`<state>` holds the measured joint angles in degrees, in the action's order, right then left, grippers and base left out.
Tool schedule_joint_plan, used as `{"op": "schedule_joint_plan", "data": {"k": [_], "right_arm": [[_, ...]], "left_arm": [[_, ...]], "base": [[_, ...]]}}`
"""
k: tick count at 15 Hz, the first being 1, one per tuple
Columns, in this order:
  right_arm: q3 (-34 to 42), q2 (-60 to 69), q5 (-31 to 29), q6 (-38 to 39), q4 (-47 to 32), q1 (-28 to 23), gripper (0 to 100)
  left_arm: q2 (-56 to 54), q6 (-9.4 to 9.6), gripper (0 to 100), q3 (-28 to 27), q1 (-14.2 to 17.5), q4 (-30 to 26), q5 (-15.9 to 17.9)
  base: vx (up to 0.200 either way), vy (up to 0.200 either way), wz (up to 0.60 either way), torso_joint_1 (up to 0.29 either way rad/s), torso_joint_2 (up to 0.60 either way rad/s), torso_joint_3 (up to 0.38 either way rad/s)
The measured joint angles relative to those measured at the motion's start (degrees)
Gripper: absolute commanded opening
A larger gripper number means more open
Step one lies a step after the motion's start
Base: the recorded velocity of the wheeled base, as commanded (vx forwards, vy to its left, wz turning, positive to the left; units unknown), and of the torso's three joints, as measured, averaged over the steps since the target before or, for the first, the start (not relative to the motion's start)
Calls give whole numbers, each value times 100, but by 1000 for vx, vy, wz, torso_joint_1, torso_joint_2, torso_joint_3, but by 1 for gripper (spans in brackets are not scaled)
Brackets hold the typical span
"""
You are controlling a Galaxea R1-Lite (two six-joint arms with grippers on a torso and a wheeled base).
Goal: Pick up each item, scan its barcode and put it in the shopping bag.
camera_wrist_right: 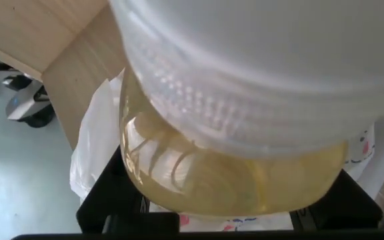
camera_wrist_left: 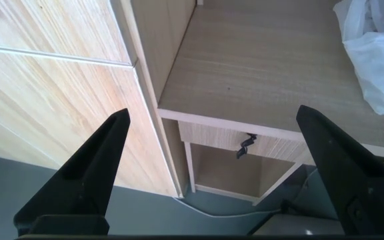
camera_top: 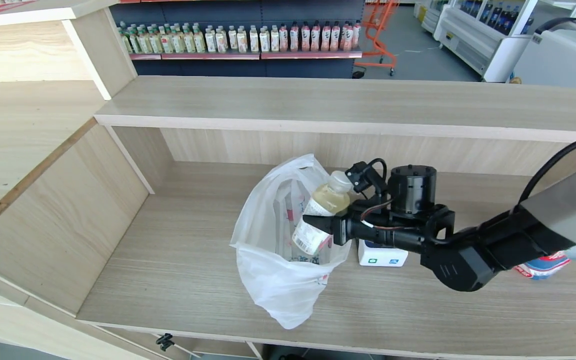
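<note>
- A pale wooden counter with a raised back ledge fills most of the head view.
- A white plastic shopping bag stands at the centre of the frame. Its mouth is open, and some items show faintly through the thin plastic.
- The right claw reaches in from the right of the frame. It is clamped around the middle of a clear bottle, across its label.
- The bottle holds pale yellow liquid and has a white cap. It is tilted, with the cap toward the upper right and the lower end in the bag's open mouth.
- In the right wrist view the bottle is very close, cap nearest the camera. The dark fingers grip either side of it, and the white bag lies beyond.
- A small white box sits on the counter just right of the bag, under the right arm.
- A red and blue packet lies near the right edge, partly hidden by the arm.
- The left claw has its fingers spread wide apart and grips nothing. It hangs off the counter's front edge, with the bag at the upper right of that view.
- A store shelf of bottles lines the top of the frame.
</note>
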<state>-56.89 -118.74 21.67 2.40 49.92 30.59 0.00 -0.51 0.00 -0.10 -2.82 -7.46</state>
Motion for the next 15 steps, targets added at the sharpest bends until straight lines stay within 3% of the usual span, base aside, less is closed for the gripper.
{"op": "schedule_joint_plan", "data": {"k": [7,10,11,13,15], "right_arm": [[-278,-1005,-38,-1724,1042,179,0],[-263,-1241,-35,-2010,1289,188,0],[-252,-1291,-35,-2010,1421,185,100],[-250,-1341,-33,-1901,1475,171,100],[-226,-1250,-33,-1293,1409,127,100]], "left_arm": [[0,0,100,0,0,2,0],[0,0,100,0,0,0,2],[0,2,100,0,0,2,0],[0,0,100,0,2,0,0],[0,0,100,0,0,2,0]], "base": [[0,0,0,0,0,0],[0,0,0,0,0,0],[0,0,0,0,0,0],[0,0,0,0,0,0],[0,0,0,0,0,0]]}}
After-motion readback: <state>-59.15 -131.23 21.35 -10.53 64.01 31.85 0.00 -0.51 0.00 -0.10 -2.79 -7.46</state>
